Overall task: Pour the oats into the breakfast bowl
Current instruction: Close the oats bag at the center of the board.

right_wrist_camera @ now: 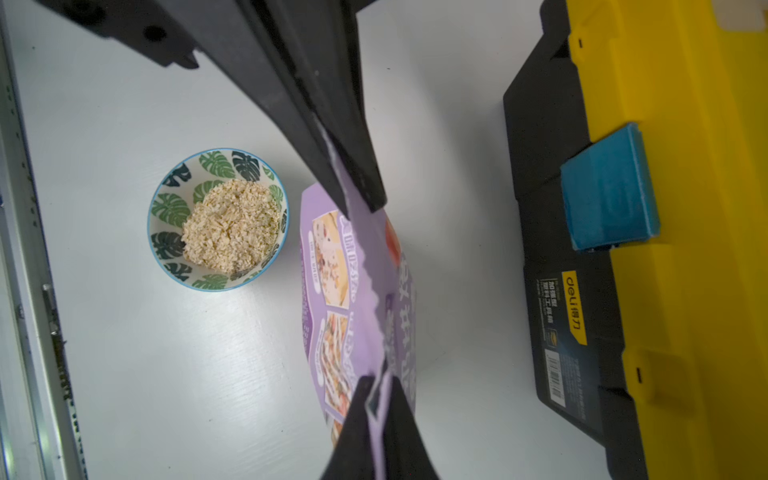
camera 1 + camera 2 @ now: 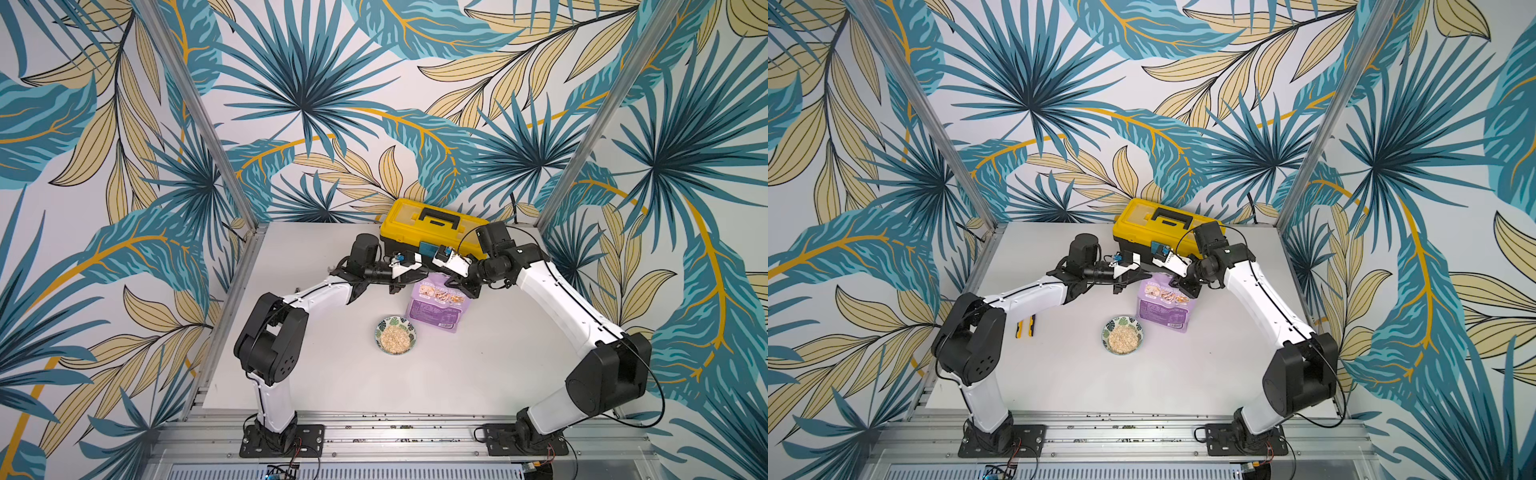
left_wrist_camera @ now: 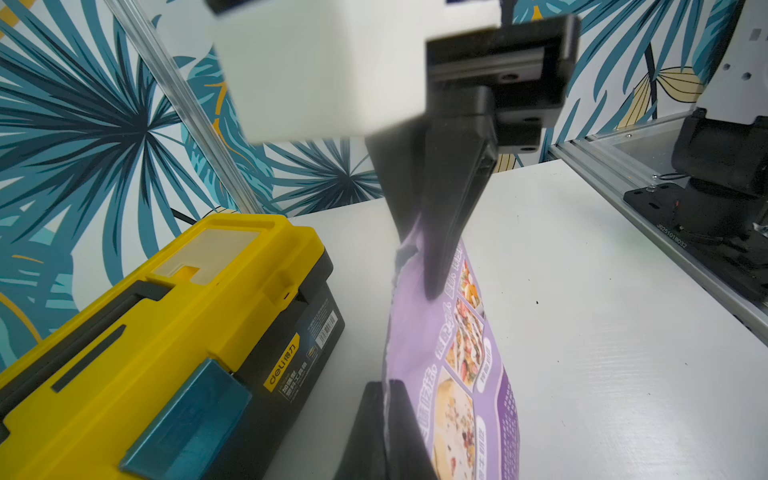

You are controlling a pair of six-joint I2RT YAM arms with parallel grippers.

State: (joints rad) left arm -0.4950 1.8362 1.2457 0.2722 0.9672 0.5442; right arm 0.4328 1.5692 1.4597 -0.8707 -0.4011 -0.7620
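pouring looks done

the oats (image 2: 395,340) sit in the breakfast bowl (image 2: 384,325) near the middle of the table (image 2: 332,374). the purple pouch (image 2: 436,309) stands just behind it, near the toolbox (image 2: 415,220). the left gripper (image 2: 409,282) and right gripper (image 2: 453,284) both pinch its top edge. next, they should let go softly so it does not tip.

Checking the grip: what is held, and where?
The lilac-purple flat stand-up pouch, by its top edge: left gripper at one corner, right gripper at the other.
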